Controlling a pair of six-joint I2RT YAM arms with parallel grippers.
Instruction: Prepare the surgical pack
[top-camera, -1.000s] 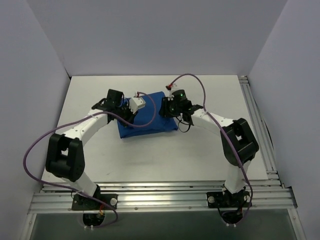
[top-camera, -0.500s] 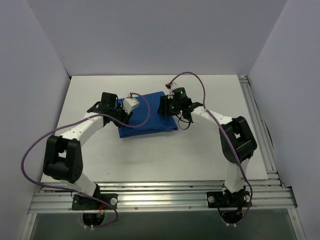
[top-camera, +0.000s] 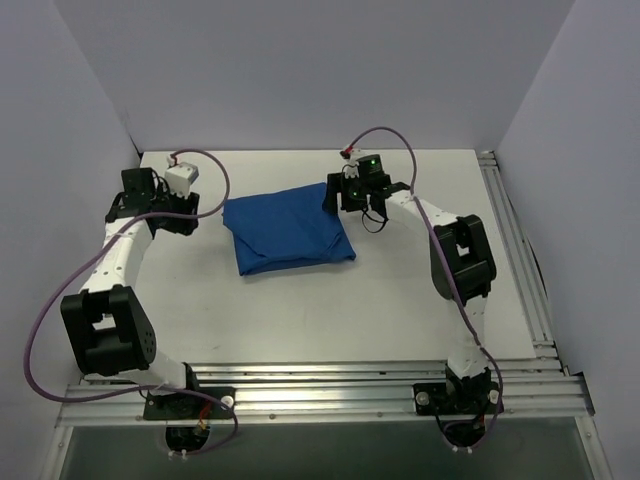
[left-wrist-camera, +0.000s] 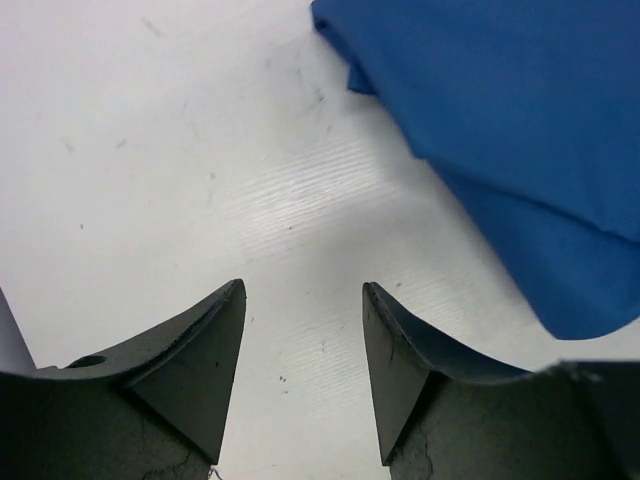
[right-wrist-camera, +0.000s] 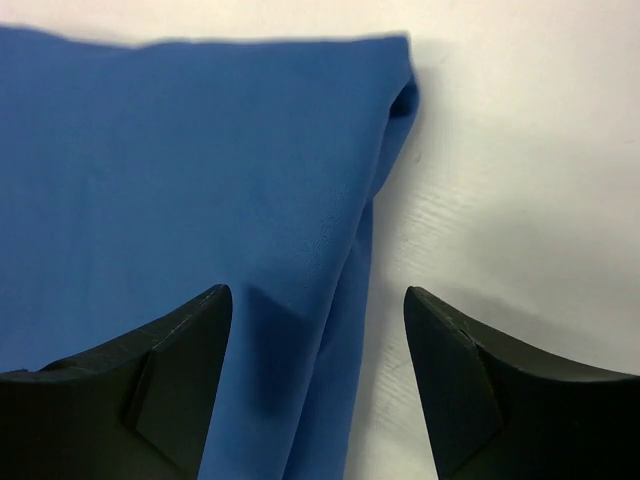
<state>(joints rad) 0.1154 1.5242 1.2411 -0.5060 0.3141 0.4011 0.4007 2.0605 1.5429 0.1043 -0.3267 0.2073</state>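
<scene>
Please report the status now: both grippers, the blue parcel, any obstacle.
Left gripper open, left of blue parcel. Right gripper open above its right edge. Parcel folded, unheld. Nothing in the way.

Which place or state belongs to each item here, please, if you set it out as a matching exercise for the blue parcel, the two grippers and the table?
Column one:
1. blue parcel
2. left gripper
3. right gripper
4. table

Column two:
A. jaws open over the table surface, apart from the parcel
B. jaws open over the parcel's edge
C. folded up, lying mid-table
D. white, carrying the parcel

Pairs: 1-C, 2-A, 3-B, 4-D
</scene>
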